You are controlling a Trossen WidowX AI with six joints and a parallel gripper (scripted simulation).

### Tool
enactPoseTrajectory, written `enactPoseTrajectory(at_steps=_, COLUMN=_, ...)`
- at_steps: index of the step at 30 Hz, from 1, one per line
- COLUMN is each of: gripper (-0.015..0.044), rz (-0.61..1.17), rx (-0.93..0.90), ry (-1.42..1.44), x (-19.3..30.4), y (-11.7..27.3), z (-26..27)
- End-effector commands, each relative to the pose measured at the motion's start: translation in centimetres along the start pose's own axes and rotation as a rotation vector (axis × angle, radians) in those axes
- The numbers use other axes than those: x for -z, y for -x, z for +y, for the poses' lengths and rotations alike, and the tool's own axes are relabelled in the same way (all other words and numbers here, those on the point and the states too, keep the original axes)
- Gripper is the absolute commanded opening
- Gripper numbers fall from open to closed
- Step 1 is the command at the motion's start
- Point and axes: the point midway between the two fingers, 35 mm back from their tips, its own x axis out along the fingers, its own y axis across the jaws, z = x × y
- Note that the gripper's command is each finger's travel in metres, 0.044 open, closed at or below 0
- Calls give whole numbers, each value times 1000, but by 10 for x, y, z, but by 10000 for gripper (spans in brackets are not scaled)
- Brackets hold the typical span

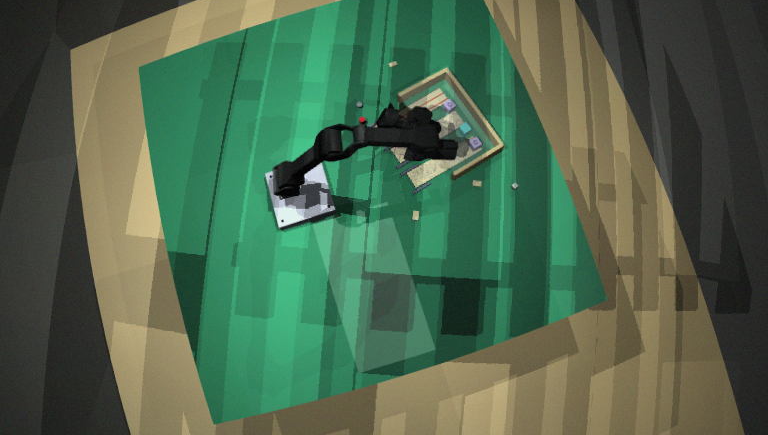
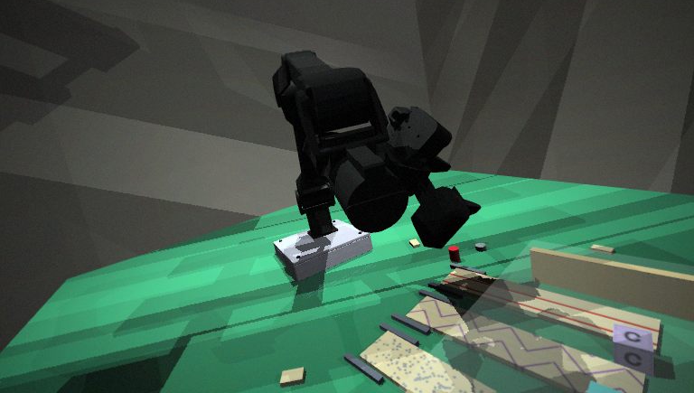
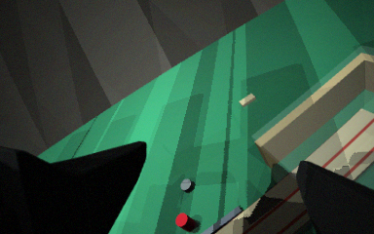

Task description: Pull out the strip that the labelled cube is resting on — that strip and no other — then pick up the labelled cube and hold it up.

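Three flat strips lie side by side: one red-lined (image 1: 433, 98) (image 2: 552, 299) (image 3: 351, 141), one with purple zigzags (image 2: 511, 340), one dotted (image 1: 427, 174) (image 2: 409, 360). A lilac cube marked C (image 1: 449, 105) (image 2: 633, 348) is at the far end of the red-lined strip; how it rests there is unclear. A teal cube (image 1: 464, 128) (image 2: 604, 388) is by the zigzag strip's far end. Another lilac cube (image 1: 475, 142) with a small unreadable mark is near the dotted strip's far end. My gripper (image 2: 463, 186) (image 3: 221, 160) is open and empty, above the table near the strips' near ends.
A low wooden wall (image 1: 475, 106) (image 2: 608, 278) (image 3: 312, 107) borders the strips. Dark thin bars (image 1: 421, 187) (image 2: 363, 367) (image 3: 224, 221) flank their near ends. A red cylinder (image 1: 361, 119) (image 2: 454, 254) (image 3: 184, 220) and grey cylinder (image 1: 359, 104) (image 2: 480, 247) (image 3: 186, 185) stand outside, with small cream blocks around.
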Motion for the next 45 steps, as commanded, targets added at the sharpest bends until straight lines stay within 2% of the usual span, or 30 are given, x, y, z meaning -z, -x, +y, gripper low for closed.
enactPoseTrajectory(at_steps=1, gripper=400, rz=7, rx=4, ry=0, x=0, y=0, z=1)
enactPoseTrajectory(at_steps=8, gripper=400, rz=202, rx=254, ry=-31, x=19, y=-4, z=27)
enactPoseTrajectory(at_steps=14, gripper=400, rz=231, rx=569, ry=-80, x=30, y=3, z=41)
enactPoseTrajectory(at_steps=20, gripper=400, rz=89, rx=892, ry=-143, x=35, y=18, z=53)
enactPoseTrajectory(at_steps=26, gripper=400, rz=-205, rx=1164, ry=-211, x=38, y=43, z=70)
enactPoseTrajectory(at_steps=28, gripper=400, rz=-245, rx=1188, ry=-219, x=39, y=46, z=73)
enactPoseTrajectory(at_steps=45, gripper=400, rz=-245, rx=1188, ry=-219, x=39, y=46, z=73)
